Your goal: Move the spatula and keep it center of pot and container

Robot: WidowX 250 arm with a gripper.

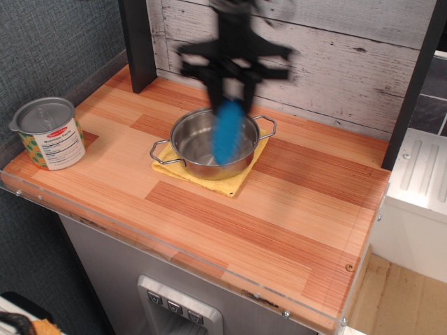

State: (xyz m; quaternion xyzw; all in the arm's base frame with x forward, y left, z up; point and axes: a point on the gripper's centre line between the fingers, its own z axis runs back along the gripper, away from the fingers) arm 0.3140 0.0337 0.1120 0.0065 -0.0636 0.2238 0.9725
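My gripper (230, 94), blurred by motion, is shut on the top end of the spatula (225, 132) and holds it in the air. The blue ribbed handle hangs down in front of the steel pot (195, 150), above its bowl. The spatula's grey pronged head is hidden inside the jaws. The pot stands on a yellow cloth (237, 180) in the middle of the wooden counter. The container (49, 134), a tin can with a green-yellow label and silvery lid, stands at the counter's left edge, far from the gripper.
A dark post (137, 42) stands at the back left and a grey plank wall (335, 56) runs behind the counter. Bare wooden counter (293, 202) lies right of the pot and between pot and can. A clear strip edges the counter front (174, 255).
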